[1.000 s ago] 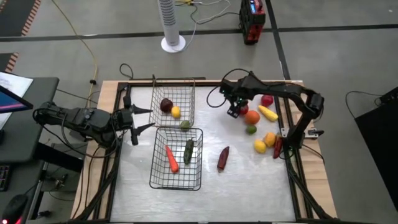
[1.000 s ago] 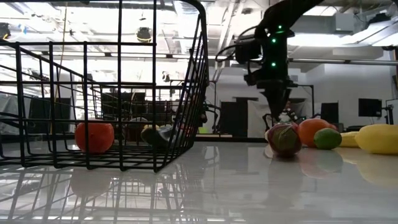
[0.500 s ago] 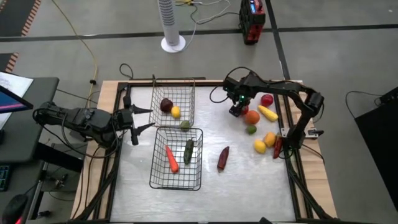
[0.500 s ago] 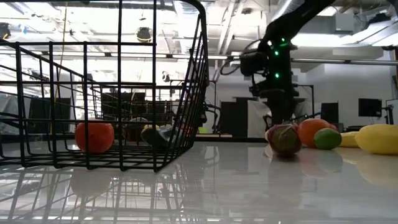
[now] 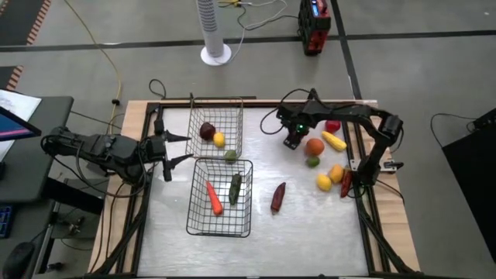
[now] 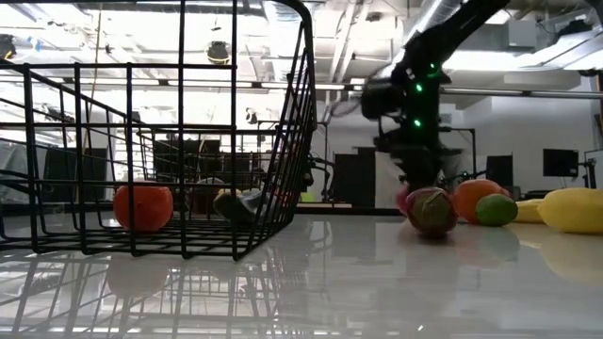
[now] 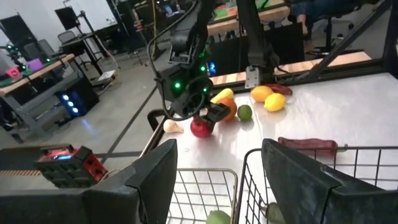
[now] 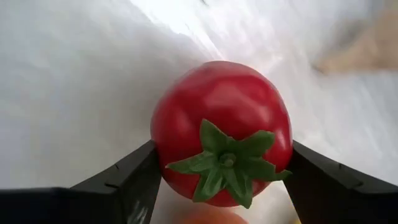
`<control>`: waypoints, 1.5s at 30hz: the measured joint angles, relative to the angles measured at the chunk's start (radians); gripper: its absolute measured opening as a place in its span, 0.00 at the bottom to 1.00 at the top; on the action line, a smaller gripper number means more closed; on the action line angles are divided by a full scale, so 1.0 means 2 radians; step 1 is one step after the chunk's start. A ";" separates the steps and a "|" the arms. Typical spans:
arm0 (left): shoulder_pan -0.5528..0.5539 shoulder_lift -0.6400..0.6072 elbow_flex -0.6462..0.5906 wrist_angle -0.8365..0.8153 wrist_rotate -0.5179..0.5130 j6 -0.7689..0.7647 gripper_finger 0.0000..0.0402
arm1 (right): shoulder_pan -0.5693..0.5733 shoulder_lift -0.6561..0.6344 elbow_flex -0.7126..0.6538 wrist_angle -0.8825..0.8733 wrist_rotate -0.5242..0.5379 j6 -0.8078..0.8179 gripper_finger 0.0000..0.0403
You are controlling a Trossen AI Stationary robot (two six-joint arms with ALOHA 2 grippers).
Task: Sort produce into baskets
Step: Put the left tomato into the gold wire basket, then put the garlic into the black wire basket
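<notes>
My right gripper (image 5: 294, 139) is at the far right of the table, shut on a round red tomato (image 8: 221, 124) with a green leafy top. The tomato also shows in the left wrist view (image 7: 200, 127). My left gripper (image 5: 180, 149) waits open and empty at the table's left edge, beside the two wire baskets. The far basket (image 5: 217, 116) holds a dark red and a yellow round piece. The near basket (image 5: 221, 225) holds a long orange and a long green piece. My right gripper pinches the tomato between its two fingers, one finger (image 8: 127, 180) on each opposite side (image 8: 163, 143). The leafy top faces up toward the wrist. The fingers come from above, pointing down. I cannot tell whether the tomato is clear of the table.
Loose produce lies right of the gripper: an orange round piece (image 5: 314, 146), a green one (image 5: 312, 161), a long yellow one (image 5: 335, 141), a red one (image 5: 333, 124), and yellow and orange ones (image 5: 325, 182). A long dark red piece (image 5: 277, 198) lies mid-table.
My right gripper has gone down toward the table beside the orange round piece.
</notes>
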 joint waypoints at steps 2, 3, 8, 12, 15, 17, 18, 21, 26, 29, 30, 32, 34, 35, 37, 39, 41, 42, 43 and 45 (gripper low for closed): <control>0.000 0.000 0.000 0.005 0.002 0.006 0.56 | 0.017 0.000 0.023 0.011 -0.024 0.010 0.79; 0.000 0.000 0.000 0.009 0.008 0.009 0.56 | 0.028 -0.002 0.038 0.018 -0.033 0.013 0.79; 0.000 0.002 0.000 0.020 0.044 0.022 0.56 | 0.093 -0.003 0.133 0.048 0.010 -0.005 0.79; 0.000 0.002 0.000 0.025 0.046 0.026 0.56 | 0.131 -0.004 0.183 0.137 0.050 -0.025 0.79; 0.000 0.002 0.000 0.033 0.045 0.028 0.56 | 0.146 0.000 0.190 0.240 -0.008 -0.034 0.79; 0.000 0.002 0.000 0.032 0.045 0.029 0.56 | 0.153 0.014 0.190 0.296 -0.054 -0.035 0.80; 0.000 0.002 0.000 0.031 0.045 0.029 0.56 | 0.157 0.023 0.190 0.313 -0.067 -0.037 0.80; 0.000 0.002 0.000 0.029 0.045 0.030 0.56 | 0.165 0.053 0.190 0.337 -0.072 -0.045 0.83; 0.000 0.002 0.000 0.026 0.045 0.031 0.56 | 0.153 0.089 0.207 0.320 -0.072 -0.050 0.94; 0.000 0.002 0.000 0.022 0.044 0.034 0.56 | 0.140 0.096 0.228 0.274 -0.072 -0.050 0.98; 0.000 0.002 0.000 0.020 0.044 0.034 0.56 | 0.136 0.095 0.236 0.253 -0.072 -0.051 0.98; 0.000 0.002 0.000 0.018 0.041 0.034 0.56 | 0.129 0.091 0.247 0.211 -0.072 -0.052 0.97; 0.000 0.002 0.000 0.017 0.040 0.034 0.56 | 0.122 0.081 0.252 0.184 -0.072 -0.047 0.96; 0.000 0.002 0.000 0.016 0.039 0.034 0.56 | 0.118 0.077 0.252 0.165 -0.071 -0.047 0.96; 0.000 0.002 0.000 0.016 0.039 0.034 0.56 | 0.109 0.069 0.253 0.123 -0.044 -0.048 0.95; 0.000 0.002 0.000 0.015 0.039 0.031 0.56 | 0.094 0.069 0.253 0.062 0.011 -0.039 0.95; 0.000 0.002 0.000 0.012 0.039 0.027 0.56 | 0.070 0.070 0.245 0.017 0.040 -0.020 0.95; 0.000 0.002 0.000 0.010 0.039 0.025 0.56 | 0.056 0.070 0.238 0.004 0.045 -0.011 0.95; 0.000 0.002 0.000 0.008 0.039 0.023 0.56 | 0.043 0.070 0.228 0.002 0.046 -0.003 0.95; 0.000 0.002 0.000 0.006 0.039 0.019 0.56 | 0.015 0.070 0.206 0.009 0.048 0.016 0.95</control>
